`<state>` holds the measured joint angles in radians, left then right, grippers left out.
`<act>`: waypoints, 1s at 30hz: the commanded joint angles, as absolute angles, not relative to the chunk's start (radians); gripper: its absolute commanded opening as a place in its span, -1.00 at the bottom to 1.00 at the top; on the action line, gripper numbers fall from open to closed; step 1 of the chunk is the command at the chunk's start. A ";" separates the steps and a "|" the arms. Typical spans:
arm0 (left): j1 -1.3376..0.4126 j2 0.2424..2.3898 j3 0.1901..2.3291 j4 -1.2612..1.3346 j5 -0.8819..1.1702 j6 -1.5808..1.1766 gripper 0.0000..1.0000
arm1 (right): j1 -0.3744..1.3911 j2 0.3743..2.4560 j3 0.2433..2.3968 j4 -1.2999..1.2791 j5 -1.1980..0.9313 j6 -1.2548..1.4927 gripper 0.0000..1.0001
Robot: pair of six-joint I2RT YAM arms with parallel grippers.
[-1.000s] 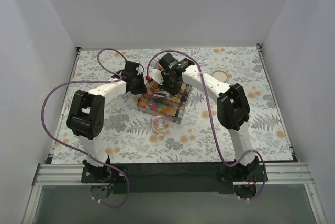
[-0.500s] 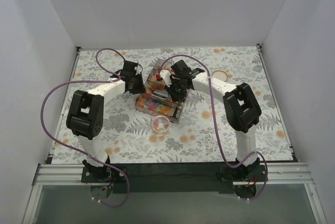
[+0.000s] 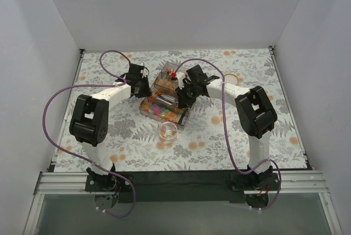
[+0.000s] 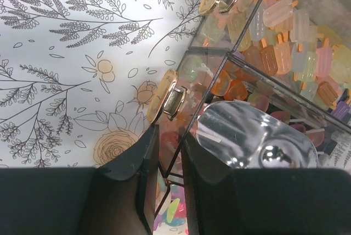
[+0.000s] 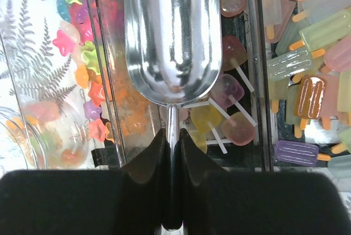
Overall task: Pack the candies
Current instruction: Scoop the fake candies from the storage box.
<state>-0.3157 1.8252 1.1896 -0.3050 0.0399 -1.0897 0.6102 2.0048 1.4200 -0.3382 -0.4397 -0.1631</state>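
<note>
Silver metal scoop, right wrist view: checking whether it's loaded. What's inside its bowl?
The silver metal scoop in the right gripper looks empty: only reflections. Lollipop-shaped candies lie beside it in the clear plastic box; whatever is under the bowl is covered.

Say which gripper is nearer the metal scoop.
Right: the right gripper is shut on the scoop handle. The left gripper clamps the candy box wall, beside the scoop bowl.

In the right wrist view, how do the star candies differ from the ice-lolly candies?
The star candies are vivid, five-pointed and stickless; the ice-lolly candies are paler, oblong and have sticks. The stars lie left of the scoop, the lollies right of it. Both sit in compartments of the clear box.
</note>
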 commanded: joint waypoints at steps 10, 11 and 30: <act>-0.344 1.813 1.170 -0.302 0.135 -1.172 -1.00 | 0.612 1.921 1.521 -0.314 -0.549 -0.135 -0.97; -0.344 1.813 1.175 -0.302 0.132 -1.170 -1.00 | 0.617 1.921 1.541 -0.371 -0.516 -0.153 -0.97; -0.342 1.833 1.190 -0.304 0.130 -1.167 -1.00 | 0.684 1.945 1.684 -0.994 -0.189 -0.196 -0.97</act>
<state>-0.3340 1.8236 1.1862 -0.3065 0.0849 -1.1160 0.6579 1.9545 1.6283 -0.8009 -0.1440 -0.1886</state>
